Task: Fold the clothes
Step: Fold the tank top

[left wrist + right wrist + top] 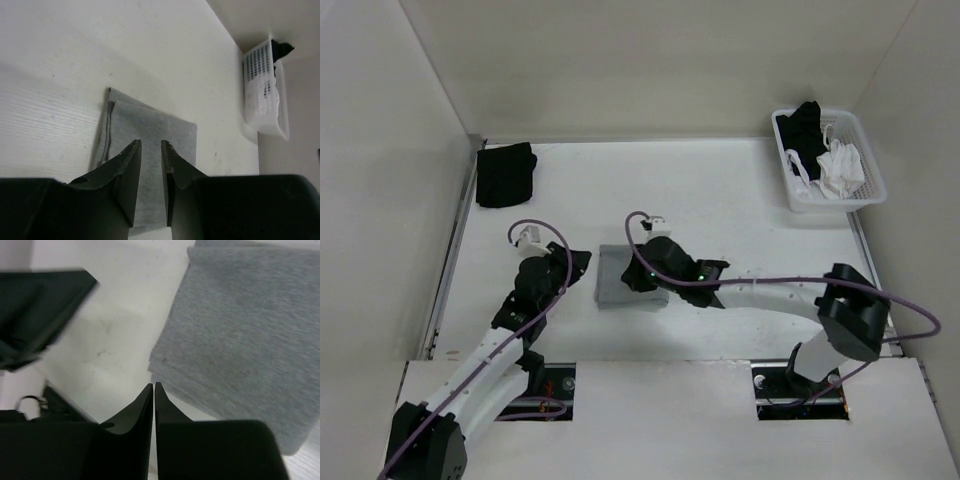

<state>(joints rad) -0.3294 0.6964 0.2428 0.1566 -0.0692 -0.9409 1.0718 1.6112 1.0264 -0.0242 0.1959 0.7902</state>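
Right gripper (pixel 154 386): fingers all but pressed together, only a hairline slit between them, nothing pinched. The tips hang over the clothes (pixel 612 283). Left gripper (pixel 150 145): fingers spread a little, with a narrow gap and grey knit visible through it. It's empty, and it isn't touching the fabric. From above, the right gripper sits over the right half of the garment and the left one is just beside its left edge. The garment lies mid-table, centre of the top view, as a compact, near-square grey rectangle. My read is that the folding is basically done and we're at the release or tidy-up stage. The next move probably needs both arms lifted away without dragging a layer. If it has to be stacked, that needs a pinch through all layers at one edge, since soft knit will slump open if only the top ply is caught. Fabric is light heather grey, matte, with a fine-flecked weave and flat, without real wrinkles. Stacked ply edges show at the lower-left corner in the right wrist view, and a darker stitched hem runs down the left edge in the left wrist view. The table is white with a faint wood grain. A folded black cloth (pixel 506 173) sits upper left of the top view. A white slotted plastic basket (pixel 835 205) with black and white garments is upper right.
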